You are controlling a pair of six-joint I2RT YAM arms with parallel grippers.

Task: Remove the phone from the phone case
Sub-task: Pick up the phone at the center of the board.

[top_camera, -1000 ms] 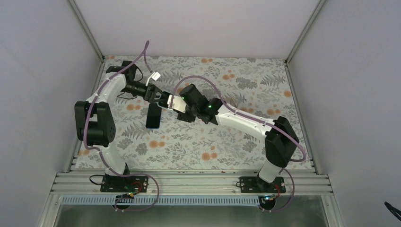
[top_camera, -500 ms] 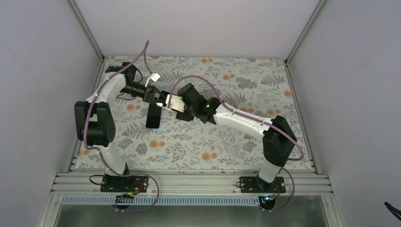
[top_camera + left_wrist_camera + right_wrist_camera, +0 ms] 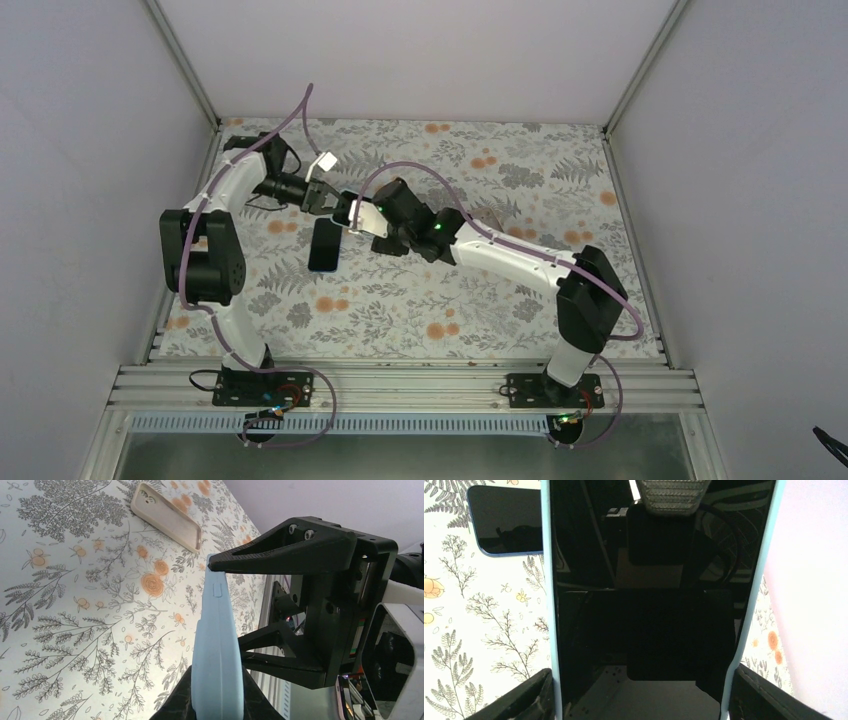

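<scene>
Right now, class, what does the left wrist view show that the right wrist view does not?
Only the left wrist view shows a beige case lying on the table, with the blue-cased phone seen edge-on. Only the right wrist view shows a dark phone lying flat and the held phone's screen. Both show the blue-cased phone and the floral tablecloth.

Right gripper [image 3: 352, 210], clamping light-blue cased phone [image 3: 217, 650], shifts left and slightly farther out; left gripper [image 3: 333, 202] backs leftward with it

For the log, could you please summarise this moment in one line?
left end effector: grips cased phone | right end effector: grips it too | case: still on
</scene>
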